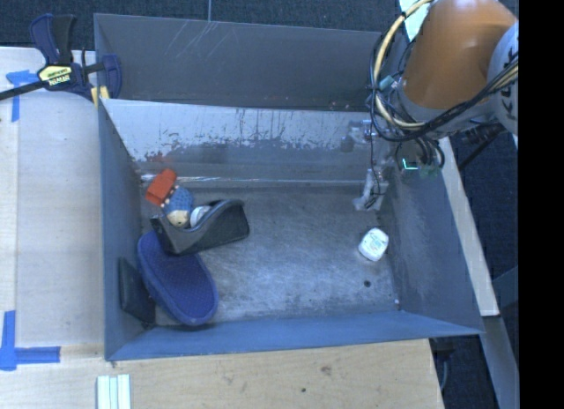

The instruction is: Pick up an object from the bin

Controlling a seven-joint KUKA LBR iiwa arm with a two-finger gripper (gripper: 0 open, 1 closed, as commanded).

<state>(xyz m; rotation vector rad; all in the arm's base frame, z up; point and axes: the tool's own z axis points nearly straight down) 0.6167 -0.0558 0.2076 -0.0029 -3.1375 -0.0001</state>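
At the left side of the grey bin [291,262] a small heap of things is seen. A flat black piece [134,293] lies nearest to the left wall, and a blue oval slipper sole [182,286] lies partly over it. Just behind these, an orange block [160,187] and a small blue and white thing [181,204] are found, both touching a dark shoe-like thing [220,225] that leans on the sole. All of this heap rests on the bin floor, so nothing on this side is lifted.

The middle of the floor is bare metal.

At the right side, a small white rounded thing [374,245] lies alone on the floor, well apart from the heap. The claw [371,196] hangs near the back right corner, just behind this white thing and above it, but not touching it as far as can be seen. How far the claw is open cannot be told, because it is small and dark against the wall. Nothing is seen carried by it. Above it, the orange cover [454,37] of the arm and its cables are seen.

The task is judged to be at an early stage: the arm is brought into the bin, but no thing is gripped and no thing is raised. The lowering, the closing and the lifting are not yet done. The white thing is judged the likeliest one, as it lies nearest.
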